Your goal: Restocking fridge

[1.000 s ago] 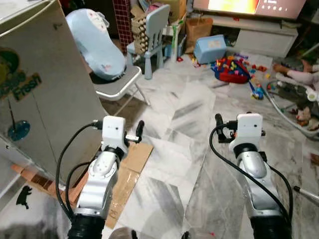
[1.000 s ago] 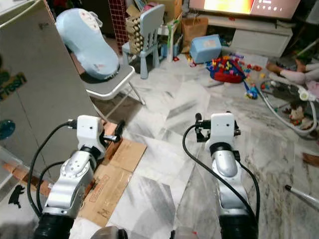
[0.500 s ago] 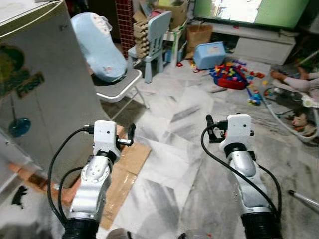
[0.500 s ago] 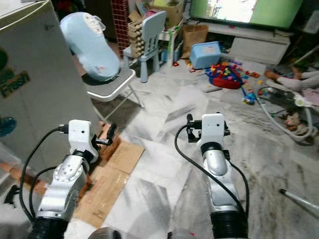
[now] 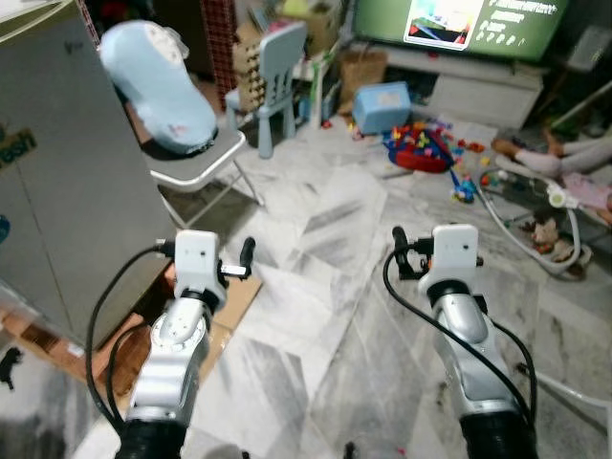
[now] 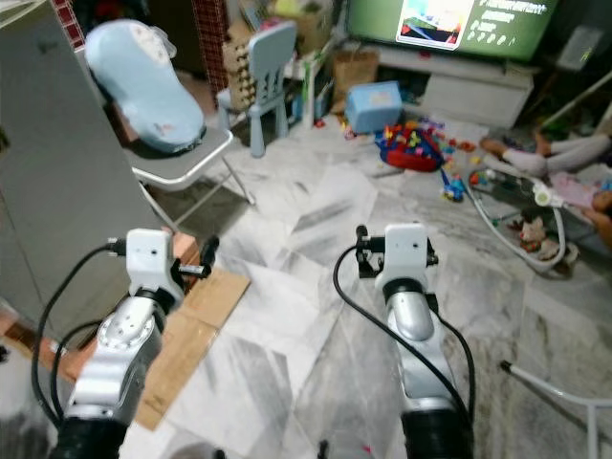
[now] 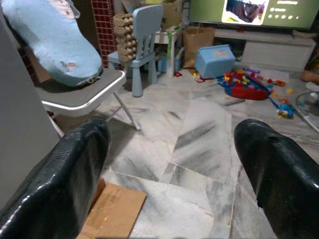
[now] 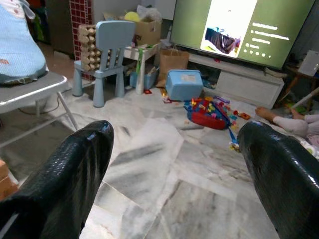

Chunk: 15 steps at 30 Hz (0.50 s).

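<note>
marble floor (image 5: 335, 249): grey-white veined tiles, spreading under and ahead of both grippers.
left gripper (image 7: 172, 164): held out above the floor; its two black fingers (image 7: 75, 174) are spread wide with bare tile showing between them; nothing held, nothing touched.
right gripper (image 8: 174, 164): raised level with the left one, well apart from it; fingers (image 8: 65, 169) spread just as wide, gripping nothing and touching nothing.
fridge (image 5: 67, 172): the grey cabinet close on the left gripper's outer side, door shut, with part of a printed sticker on its face.
cardboard (image 6: 186, 330): flattened brown sheet lying on the floor just below the left gripper, at the foot of the fridge.
folding chair (image 5: 196, 167): ahead of the left gripper, beside the fridge, carrying a pale blue padded cushion (image 5: 153, 86).
child's chair (image 8: 112, 50): light blue plastic, further ahead, with stacked egg trays (image 8: 89, 45) on its seat.
blue box (image 8: 184, 84): far ahead between the two grippers, on the floor.
toy bricks (image 5: 426, 148): bright pile scattered ahead of the right gripper.
screen (image 8: 239, 27): lit, on a low white stand at the far wall.
person: a leg (image 5: 535, 158) rests on the floor far ahead of the right gripper's outer side.
</note>
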### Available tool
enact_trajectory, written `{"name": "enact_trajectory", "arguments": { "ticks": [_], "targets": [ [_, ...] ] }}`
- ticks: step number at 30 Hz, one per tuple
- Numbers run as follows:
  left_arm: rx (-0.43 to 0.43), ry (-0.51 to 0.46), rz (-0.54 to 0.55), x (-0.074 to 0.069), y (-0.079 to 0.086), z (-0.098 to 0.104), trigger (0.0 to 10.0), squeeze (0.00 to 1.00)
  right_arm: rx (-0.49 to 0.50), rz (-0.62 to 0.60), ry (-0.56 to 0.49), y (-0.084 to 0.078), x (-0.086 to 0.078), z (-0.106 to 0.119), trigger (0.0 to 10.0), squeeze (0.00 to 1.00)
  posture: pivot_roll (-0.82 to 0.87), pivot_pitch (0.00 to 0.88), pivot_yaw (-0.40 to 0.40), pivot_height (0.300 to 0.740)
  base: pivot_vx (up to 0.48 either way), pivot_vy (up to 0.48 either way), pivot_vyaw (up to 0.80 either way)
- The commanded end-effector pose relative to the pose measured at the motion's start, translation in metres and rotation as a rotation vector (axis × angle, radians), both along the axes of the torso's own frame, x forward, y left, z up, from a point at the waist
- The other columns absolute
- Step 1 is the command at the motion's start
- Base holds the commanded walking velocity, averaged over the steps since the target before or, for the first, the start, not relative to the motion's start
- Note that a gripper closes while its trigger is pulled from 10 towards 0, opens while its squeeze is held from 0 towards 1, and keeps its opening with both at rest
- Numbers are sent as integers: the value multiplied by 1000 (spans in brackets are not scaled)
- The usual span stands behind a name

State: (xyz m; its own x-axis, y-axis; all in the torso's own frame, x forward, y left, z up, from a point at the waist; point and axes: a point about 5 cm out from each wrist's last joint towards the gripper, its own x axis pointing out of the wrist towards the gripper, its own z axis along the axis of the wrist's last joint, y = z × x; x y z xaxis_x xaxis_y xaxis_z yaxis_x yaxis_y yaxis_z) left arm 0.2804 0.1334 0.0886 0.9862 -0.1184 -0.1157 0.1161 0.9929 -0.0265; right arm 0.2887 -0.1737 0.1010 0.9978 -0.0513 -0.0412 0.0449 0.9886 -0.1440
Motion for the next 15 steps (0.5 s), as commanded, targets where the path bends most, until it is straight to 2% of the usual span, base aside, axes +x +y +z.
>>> {"name": "enact_trajectory", "arguments": {
  "ticks": [1,7,10,15],
  "targets": [
    [3,-16,2,1,0,3,10000,0,5,-11,-2,-3,1,1,10000,0,-27,29,17,740,0,0,0],
    [6,-28,2,1,4,5,10000,0,5,-5,-2,-3,1,1,10000,0,-23,29,10,740,0,0,0],
    [5,-24,4,-1,7,4,10000,0,10,7,-2,-1,3,2,10000,0,-24,32,7,740,318,0,0],
    [-3,-27,-2,-2,4,3,10000,0,8,9,0,-2,3,1,10000,0,-27,28,6,740,480,0,0]
  ]
}}
